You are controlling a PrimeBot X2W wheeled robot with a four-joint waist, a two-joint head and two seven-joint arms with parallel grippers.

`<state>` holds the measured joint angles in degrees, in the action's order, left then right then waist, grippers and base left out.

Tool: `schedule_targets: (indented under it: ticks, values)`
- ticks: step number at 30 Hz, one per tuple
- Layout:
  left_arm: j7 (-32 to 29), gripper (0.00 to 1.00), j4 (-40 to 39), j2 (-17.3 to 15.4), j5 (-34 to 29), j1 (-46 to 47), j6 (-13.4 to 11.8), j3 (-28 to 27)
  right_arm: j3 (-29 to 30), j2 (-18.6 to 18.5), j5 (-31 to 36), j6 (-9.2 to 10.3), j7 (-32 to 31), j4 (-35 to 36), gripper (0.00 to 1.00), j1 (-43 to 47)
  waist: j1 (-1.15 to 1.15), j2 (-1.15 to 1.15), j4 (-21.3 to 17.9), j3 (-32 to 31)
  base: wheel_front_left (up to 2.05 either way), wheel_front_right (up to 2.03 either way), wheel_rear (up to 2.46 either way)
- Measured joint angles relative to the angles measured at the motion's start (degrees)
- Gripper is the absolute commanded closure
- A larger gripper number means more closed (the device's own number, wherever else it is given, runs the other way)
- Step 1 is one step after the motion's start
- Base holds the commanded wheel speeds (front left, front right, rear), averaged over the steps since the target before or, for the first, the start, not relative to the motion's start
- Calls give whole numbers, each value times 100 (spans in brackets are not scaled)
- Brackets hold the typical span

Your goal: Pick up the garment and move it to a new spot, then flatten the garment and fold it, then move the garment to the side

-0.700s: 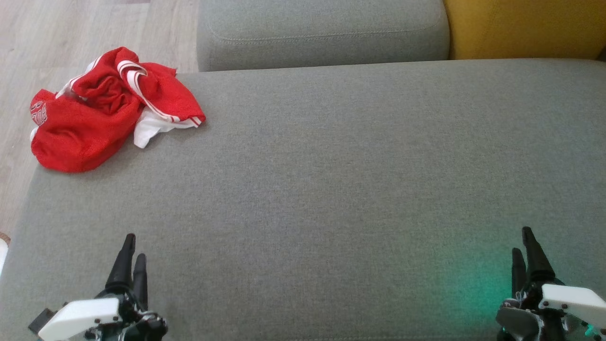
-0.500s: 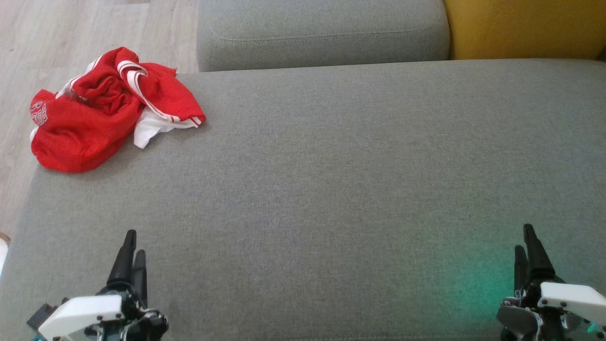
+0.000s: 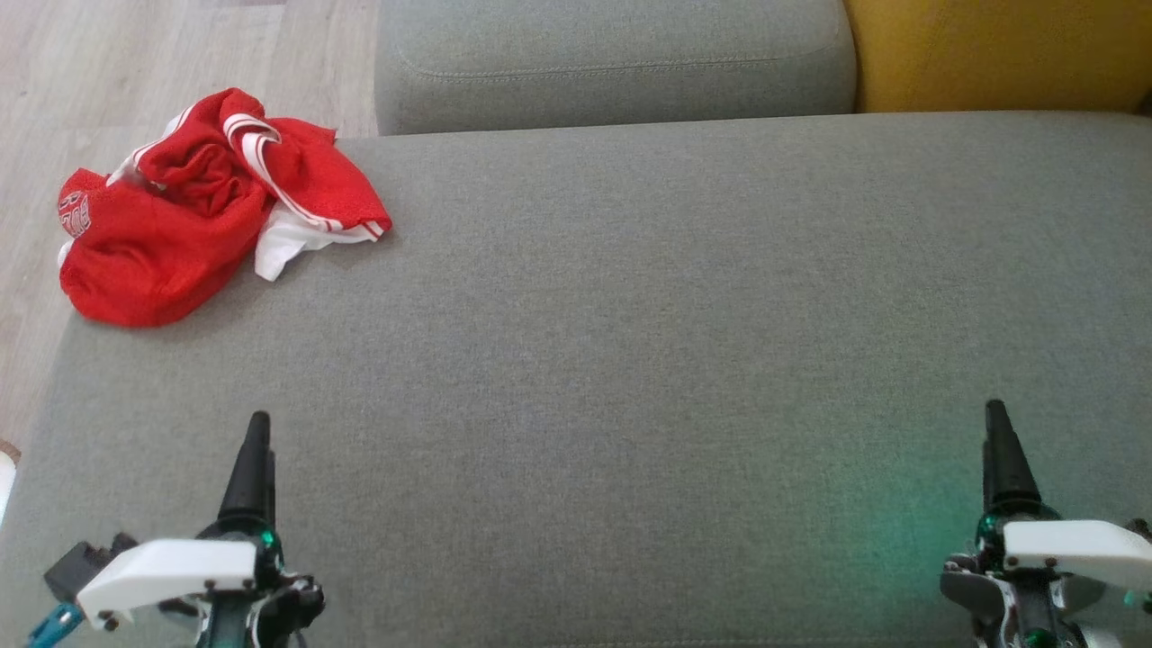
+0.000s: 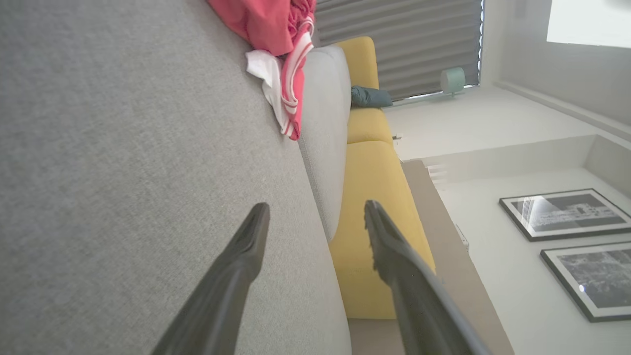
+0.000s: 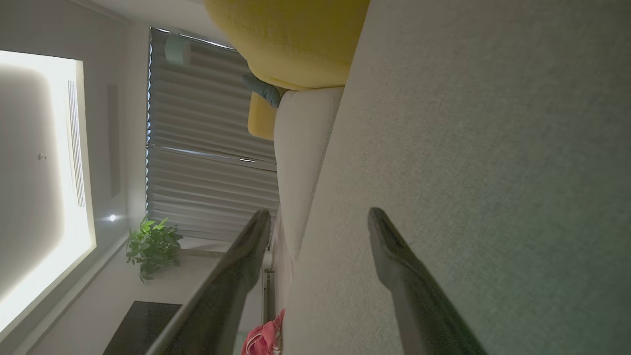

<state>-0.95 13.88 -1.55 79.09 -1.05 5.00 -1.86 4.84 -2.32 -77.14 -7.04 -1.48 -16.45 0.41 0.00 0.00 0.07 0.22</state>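
The crumpled red-and-white garment (image 3: 216, 202) is lying at about ten o'clock in the head view, on the far left corner of the grey sofa seat (image 3: 630, 315), and it is not shifting from half a second ago. Both grippers are rolling at the wrist and creeping toward twelve o'clock, so the reach is probably only beginning. The left gripper (image 3: 259, 427), fingers spread and holding nothing, is sitting at seven o'clock, well apart from the garment, which lies toward twelve o'clock from it. The right gripper (image 3: 994, 414), likewise spread and empty, is waiting at five o'clock, farther off.
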Motion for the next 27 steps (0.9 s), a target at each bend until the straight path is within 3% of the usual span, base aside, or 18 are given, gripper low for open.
schedule_targets:
  ticks: [27]
  values:
    - [416,0,-353,-10,-2579,-2,-296,558,-389,-1,2017,0,460,271,0,-2,0,0,20,-24,0,0,0]
